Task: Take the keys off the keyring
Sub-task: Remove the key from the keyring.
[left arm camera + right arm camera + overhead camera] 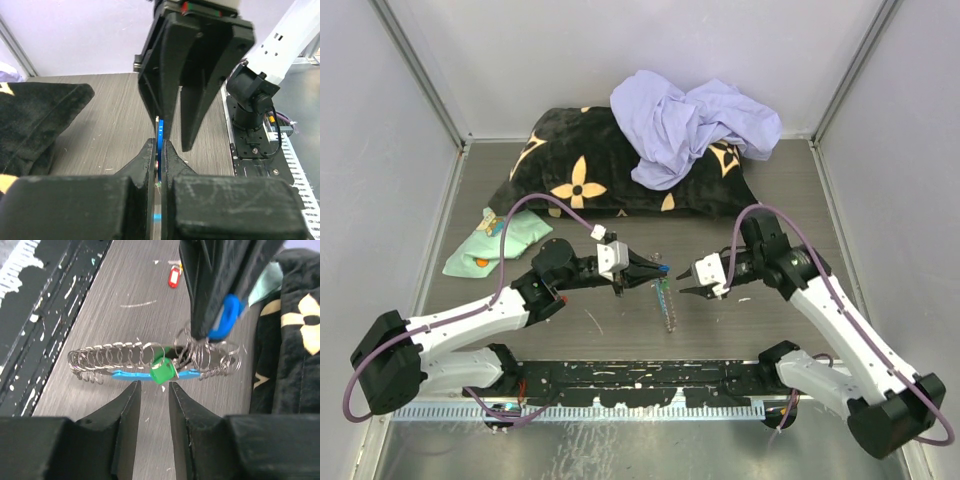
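Left pincer [655,270] is clamped on the blue-tagged key [225,317], and the keyring [150,360] hangs from it over bare desk [790,200]. Right pincer [154,397], jaws apart, sits just beside the keyring, with its tips near the green-tagged key [162,373]. A red-tagged key [174,276] lies apart from the keyring.

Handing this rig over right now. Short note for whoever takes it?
Left gripper: shut on the blue-tagged key, which is attached to the keyring.
Right gripper: open, empty, facing the green-tagged key on the ring.
Done: red-tagged key lies loose on the table.
Left: blue and green keys at least; a yellow one is in view beside the loose red one.
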You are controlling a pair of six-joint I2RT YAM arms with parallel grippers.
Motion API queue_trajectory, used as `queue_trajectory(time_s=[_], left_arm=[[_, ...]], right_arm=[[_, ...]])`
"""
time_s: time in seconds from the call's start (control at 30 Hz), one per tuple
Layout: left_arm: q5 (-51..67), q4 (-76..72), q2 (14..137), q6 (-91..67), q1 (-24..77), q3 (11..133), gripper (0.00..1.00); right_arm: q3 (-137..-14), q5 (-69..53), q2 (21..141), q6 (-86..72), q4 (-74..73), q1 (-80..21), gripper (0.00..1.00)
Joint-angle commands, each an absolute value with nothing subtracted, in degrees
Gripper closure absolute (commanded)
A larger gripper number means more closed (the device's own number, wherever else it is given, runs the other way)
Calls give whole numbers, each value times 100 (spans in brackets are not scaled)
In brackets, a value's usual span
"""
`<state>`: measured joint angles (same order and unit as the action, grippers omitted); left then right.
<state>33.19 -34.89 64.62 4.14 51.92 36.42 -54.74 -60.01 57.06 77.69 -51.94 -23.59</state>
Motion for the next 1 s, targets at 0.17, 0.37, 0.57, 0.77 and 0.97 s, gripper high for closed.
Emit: queue_trajectory(time_s=[0.17,0.37,0.57,0.77,0.97], left_arm=[[3116,-4311,6359,424,5138,3708,100],[3137,-4289,6363,422,5132,3722,100],[3196,-4305,6407,413,5127,3744,100],[3210,-4315,6416,404,5129,3744,100],[3222,-4331,6409,389,5125,3735,100]], right_arm=[[-4711,-5133,4797,4745,-2288,-3320,76],[-4437,-4876,4798,4164,-1815,-3567,85],[-4263,-4534,4705,3819,-1525,-3569,86],[-4241,-4244,4603,3753,-1485,-3566,85],[-4194,-4203,4570,3680,-1349,-3568,83]])
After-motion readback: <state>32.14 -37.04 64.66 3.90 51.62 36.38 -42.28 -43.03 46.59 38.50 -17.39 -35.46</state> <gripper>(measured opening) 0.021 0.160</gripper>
